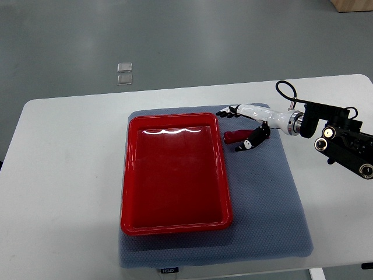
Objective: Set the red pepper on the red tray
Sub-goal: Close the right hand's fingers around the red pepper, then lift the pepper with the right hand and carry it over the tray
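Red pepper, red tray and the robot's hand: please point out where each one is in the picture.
red pepper (233, 136), top view, on its visible red body beside the fingers.
red tray (175, 175), top view, on its bare floor.
right hand (249, 127), top view, on the middle of the hand.

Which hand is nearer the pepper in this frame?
Right. The right hand is at the pepper, fingers spread around it on the mat just right of the tray. The left hand is out of view.
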You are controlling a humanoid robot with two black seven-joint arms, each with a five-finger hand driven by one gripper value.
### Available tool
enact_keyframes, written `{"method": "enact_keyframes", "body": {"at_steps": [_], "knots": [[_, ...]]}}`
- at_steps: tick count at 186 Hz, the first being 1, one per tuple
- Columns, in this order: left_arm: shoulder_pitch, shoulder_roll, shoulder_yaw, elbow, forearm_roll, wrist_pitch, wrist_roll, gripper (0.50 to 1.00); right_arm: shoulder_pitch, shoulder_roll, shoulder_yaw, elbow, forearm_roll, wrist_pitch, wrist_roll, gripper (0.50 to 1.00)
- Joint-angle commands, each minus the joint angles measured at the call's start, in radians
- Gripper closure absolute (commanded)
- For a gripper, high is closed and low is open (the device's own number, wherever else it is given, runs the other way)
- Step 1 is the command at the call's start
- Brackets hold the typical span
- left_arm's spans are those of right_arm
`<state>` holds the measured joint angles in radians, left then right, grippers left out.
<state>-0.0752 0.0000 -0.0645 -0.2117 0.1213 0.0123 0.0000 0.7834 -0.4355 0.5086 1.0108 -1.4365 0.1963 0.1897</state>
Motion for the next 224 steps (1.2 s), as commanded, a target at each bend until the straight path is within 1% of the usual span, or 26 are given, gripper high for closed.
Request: {"method": "enact_keyframes", "body": {"at_steps": [1, 12, 15, 21, 35, 36, 40, 53, 54, 81, 82, 91, 103, 109, 111, 113, 120, 128, 143, 152, 153, 155, 168, 203, 204, 224], "knots": [[0.000, 0.000, 0.002, -0.002, 0.000, 0.000, 0.000, 0.500, 0.000, 0.000, -0.009, -0.043, -0.024, -0.035, -0.001, 0.611], [0.000, 0.000, 0.002, -0.002, 0.000, 0.000, 0.000, 0.500, 0.000, 0.001, -0.012, -0.046, -0.025, -0.037, -0.001, 0.613], [0.000, 0.000, 0.002, -0.002, 0.000, 0.000, 0.000, 0.500, 0.005, 0.001, -0.032, -0.066, -0.028, -0.051, -0.003, 0.628], [0.000, 0.000, 0.002, -0.002, 0.000, 0.000, 0.000, 0.500, 0.007, 0.004, -0.044, -0.072, -0.028, -0.061, -0.003, 0.632], [0.000, 0.000, 0.002, -0.002, 0.000, 0.000, 0.000, 0.500, 0.007, 0.009, -0.050, -0.077, -0.028, -0.069, -0.003, 0.634], [0.000, 0.000, 0.002, -0.002, 0.000, 0.000, 0.000, 0.500, 0.008, 0.012, -0.064, -0.087, -0.028, -0.081, -0.003, 0.644], [0.000, 0.000, 0.002, -0.002, 0.000, 0.000, 0.000, 0.500, 0.008, 0.012, -0.068, -0.090, -0.028, -0.084, -0.003, 0.648], [0.000, 0.000, 0.002, -0.002, 0.000, 0.000, 0.000, 0.500, 0.008, 0.012, -0.073, -0.093, -0.028, -0.086, -0.003, 0.652], [0.000, 0.000, 0.000, 0.000, 0.000, 0.000, 0.000, 0.500, 0.007, 0.014, -0.074, -0.093, -0.028, -0.086, -0.003, 0.662], [0.000, 0.000, 0.000, 0.000, 0.000, 0.000, 0.000, 0.500, 0.007, 0.024, -0.076, -0.095, -0.028, -0.094, -0.003, 0.668], [0.000, 0.000, 0.000, 0.000, 0.000, 0.000, 0.000, 0.500, 0.007, 0.034, -0.076, -0.095, -0.028, -0.097, -0.003, 0.679], [0.000, 0.000, 0.000, 0.000, 0.000, 0.000, 0.000, 0.500, 0.008, 0.041, -0.078, -0.098, -0.028, -0.097, -0.003, 0.699], [0.000, 0.000, 0.000, 0.000, 0.000, 0.000, 0.000, 0.500, 0.007, 0.044, -0.079, -0.103, -0.030, -0.097, -0.003, 0.718], [0.000, 0.000, 0.000, 0.000, 0.000, 0.000, 0.000, 0.500, 0.008, 0.050, -0.084, -0.106, -0.030, -0.100, -0.003, 0.748], [0.000, 0.000, 0.000, 0.000, 0.000, 0.000, 0.000, 0.500, 0.008, 0.055, -0.085, -0.109, -0.030, -0.100, -0.003, 0.771], [0.000, 0.000, 0.000, 0.000, -0.002, 0.000, 0.000, 0.500, 0.008, 0.057, -0.085, -0.110, -0.030, -0.100, -0.001, 0.781], [0.000, 0.000, 0.000, 0.002, -0.002, 0.000, 0.000, 0.500, 0.008, 0.060, -0.085, -0.115, -0.030, -0.103, -0.001, 0.799], [0.000, 0.000, 0.000, 0.002, 0.000, 0.000, 0.000, 0.500, 0.008, 0.060, -0.087, -0.120, -0.033, -0.106, 0.001, 0.834], [0.000, 0.000, 0.000, 0.002, 0.000, 0.000, 0.000, 0.500, 0.008, 0.060, -0.091, -0.120, -0.044, -0.107, 0.001, 0.928], [0.000, 0.000, 0.000, 0.002, 0.000, 0.000, 0.000, 0.500, 0.008, 0.060, -0.091, -0.120, -0.044, -0.107, 0.001, 0.928], [0.000, 0.000, 0.000, 0.002, 0.000, 0.000, 0.000, 0.500, 0.010, 0.060, -0.091, -0.123, -0.044, -0.109, 0.001, 0.987], [0.000, 0.000, 0.000, 0.002, 0.000, 0.000, 0.000, 0.500, 0.010, 0.060, -0.091, -0.123, -0.044, -0.110, 0.001, 1.000], [0.000, 0.000, 0.000, 0.000, 0.000, 0.000, 0.000, 0.500, 0.011, 0.058, -0.090, -0.123, -0.044, -0.120, 0.001, 1.000], [0.000, 0.000, 0.000, 0.002, 0.000, 0.000, 0.000, 0.500, 0.046, 0.044, -0.087, -0.115, -0.032, -0.110, 0.002, 1.000], [0.000, 0.000, 0.000, 0.003, 0.000, 0.000, 0.000, 0.500, 0.069, 0.034, -0.078, -0.109, -0.024, -0.109, 0.004, 1.000], [0.000, 0.000, 0.000, 0.003, -0.002, 0.000, 0.000, 0.500, 0.114, -0.034, -0.071, -0.064, -0.007, -0.084, 0.004, 1.000]]}}
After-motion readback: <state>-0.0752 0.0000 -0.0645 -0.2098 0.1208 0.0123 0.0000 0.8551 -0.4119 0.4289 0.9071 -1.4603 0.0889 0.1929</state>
